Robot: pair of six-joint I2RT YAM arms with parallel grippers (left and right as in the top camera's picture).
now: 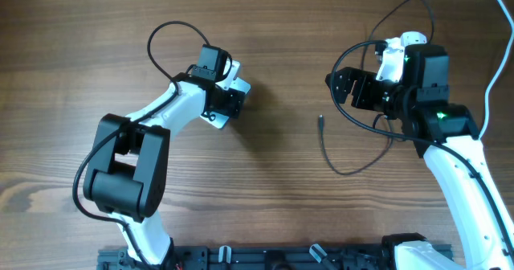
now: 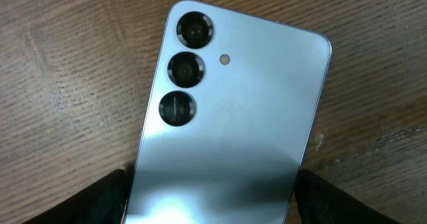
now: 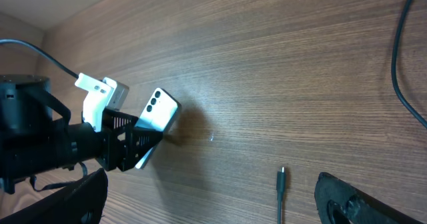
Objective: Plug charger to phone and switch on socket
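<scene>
The phone (image 2: 227,117) shows its pale blue back with three lenses; the screen is hidden. My left gripper (image 2: 217,207) is closing on the phone's lower end, one black finger at each side. In the overhead view, the left gripper (image 1: 223,105) and the phone (image 1: 214,122) sit left of centre. The phone also shows in the right wrist view (image 3: 159,112). The charger's connector tip (image 1: 321,120) lies on the table, and its thin black cable (image 1: 345,172) curves away. My right gripper (image 3: 213,211) is open and empty, with the tip (image 3: 281,177) below it, off to one side. The socket is out of view.
A thick white cable (image 1: 491,29) runs down the far right edge of the wooden table. Black arm cables loop above both wrists. The arms' base rail (image 1: 281,258) lines the front edge.
</scene>
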